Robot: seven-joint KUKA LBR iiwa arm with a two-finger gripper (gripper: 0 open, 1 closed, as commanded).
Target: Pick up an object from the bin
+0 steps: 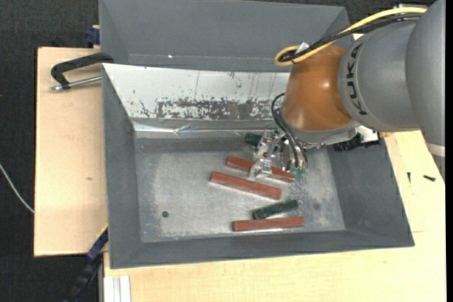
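Where arm enters from view's R, gripper (273, 163) sits low over one end of a short red-brown bar (239, 163), right of ctr on floor of grey bin (212, 32). Open or closed: cannot tell; contact w/ bar not confirmed. Longer red-brown bar (244, 185) lies just in front. Dark green piece (276, 209) and third red-brown bar (267, 224) lie nearer front wall, close together.

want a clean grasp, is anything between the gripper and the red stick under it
Nothing visible. The gripper sits right over the short red-brown stick at its right end; the longer red-brown stick lies just in front, beside it, not across it.
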